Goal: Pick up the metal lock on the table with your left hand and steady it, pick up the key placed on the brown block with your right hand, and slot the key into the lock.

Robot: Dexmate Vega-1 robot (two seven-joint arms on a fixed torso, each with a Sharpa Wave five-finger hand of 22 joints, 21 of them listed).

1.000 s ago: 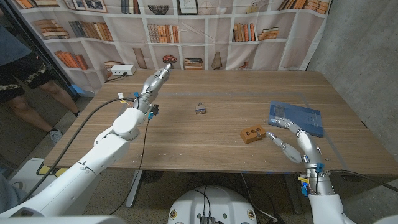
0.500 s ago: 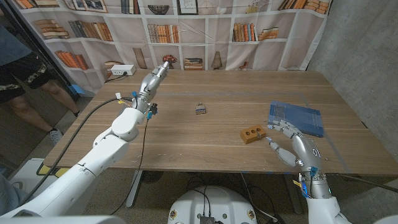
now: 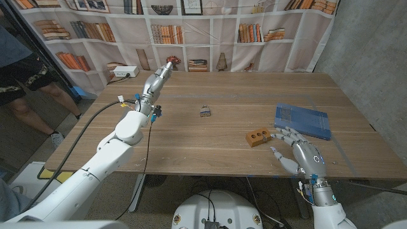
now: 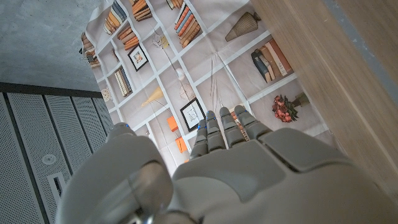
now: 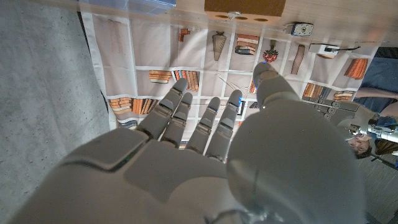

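The small metal lock (image 3: 205, 111) lies on the wooden table (image 3: 210, 149) near its middle, apart from both hands. The brown block (image 3: 257, 137) with holes in its top sits to the right; a small metal key stands in its right hole. In the right wrist view a small metal piece (image 5: 234, 14) shows at the edge of the block (image 5: 244, 7), with the lock (image 5: 303, 28) beyond. My right hand (image 3: 303, 152) hovers just right of the block, fingers spread, holding nothing. My left hand (image 3: 159, 77) reaches toward the far left of the table, fingers straight, holding nothing.
A blue mat (image 3: 303, 120) lies behind my right hand. A white power strip (image 3: 125, 72) sits at the table's back left corner. A person (image 3: 25, 76) stands beyond the left edge. A bookshelf backdrop hangs behind the table.
My right hand has come down and turned so its back faces up, fingers spread toward the block. The left arm, the lock and the block have not moved.
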